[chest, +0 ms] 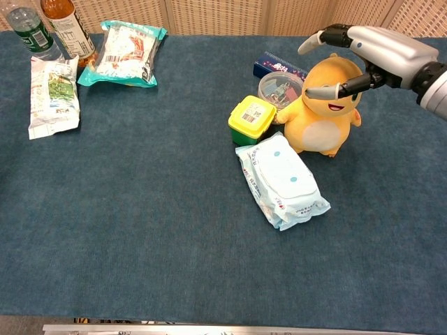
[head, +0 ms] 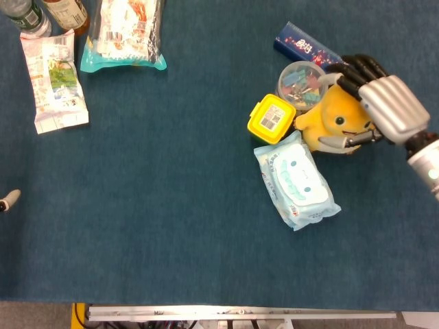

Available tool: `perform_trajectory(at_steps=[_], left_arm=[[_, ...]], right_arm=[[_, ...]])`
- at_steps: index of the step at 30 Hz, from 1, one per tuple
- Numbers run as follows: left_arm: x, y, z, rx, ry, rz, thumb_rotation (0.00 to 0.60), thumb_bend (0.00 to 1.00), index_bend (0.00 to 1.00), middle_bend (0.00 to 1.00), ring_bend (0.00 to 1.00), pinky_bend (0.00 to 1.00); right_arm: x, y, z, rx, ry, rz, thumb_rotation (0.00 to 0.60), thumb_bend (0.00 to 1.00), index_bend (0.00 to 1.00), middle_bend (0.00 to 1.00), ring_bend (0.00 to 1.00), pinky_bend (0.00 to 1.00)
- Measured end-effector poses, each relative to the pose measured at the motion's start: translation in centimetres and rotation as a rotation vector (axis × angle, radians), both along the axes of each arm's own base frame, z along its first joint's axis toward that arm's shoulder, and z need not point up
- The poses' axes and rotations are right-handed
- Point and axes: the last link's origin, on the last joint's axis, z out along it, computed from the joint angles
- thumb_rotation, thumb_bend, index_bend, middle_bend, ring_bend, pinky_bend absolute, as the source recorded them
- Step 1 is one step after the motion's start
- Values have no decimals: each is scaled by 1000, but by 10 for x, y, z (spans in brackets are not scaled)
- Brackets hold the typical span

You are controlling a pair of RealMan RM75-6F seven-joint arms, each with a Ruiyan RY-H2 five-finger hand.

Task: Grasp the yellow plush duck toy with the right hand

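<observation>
The yellow plush duck (head: pixel 331 122) (chest: pixel 320 131) stands upright on the blue table, right of centre. My right hand (head: pixel 381 104) (chest: pixel 371 50) reaches in from the right and hovers over its head. The fingers (chest: pixel 316 39) arch behind the head and the thumb (chest: pixel 320 91) lies across its face. The fingers are spread and the hand does not grip the toy. Only a fingertip of my left hand (head: pixel 7 200) shows, at the left edge of the head view.
Crowding the duck are a yellow lidded box (head: pixel 271 118), a clear tub of clips (head: pixel 297 79), a dark blue box (head: pixel 302 46) and a pack of wipes (head: pixel 296 179). Snack bags (head: pixel 123 34) (head: pixel 53 81) and bottles (head: pixel 29 15) lie far left.
</observation>
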Motion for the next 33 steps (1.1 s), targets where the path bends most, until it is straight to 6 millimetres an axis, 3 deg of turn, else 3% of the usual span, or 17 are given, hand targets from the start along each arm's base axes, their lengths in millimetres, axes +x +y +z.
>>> perform_trajectory(at_steps=[11, 21, 33], left_arm=[[-3, 1, -1, -9, 4, 18, 532, 117, 57, 73, 93, 42], [-6, -1, 0, -9, 1, 29, 536, 117, 59, 73, 93, 42], [-6, -1, 0, -10, 0, 28, 537, 117, 59, 73, 92, 42]], right_arm=[[5, -12, -23, 10, 44, 30, 219, 0, 228, 157, 0, 0], [11, -9, -41, 64, 80, 62, 220, 0, 228, 157, 0, 0], [19, 4, -33, 18, 52, 142, 218, 0, 228, 158, 0, 0]])
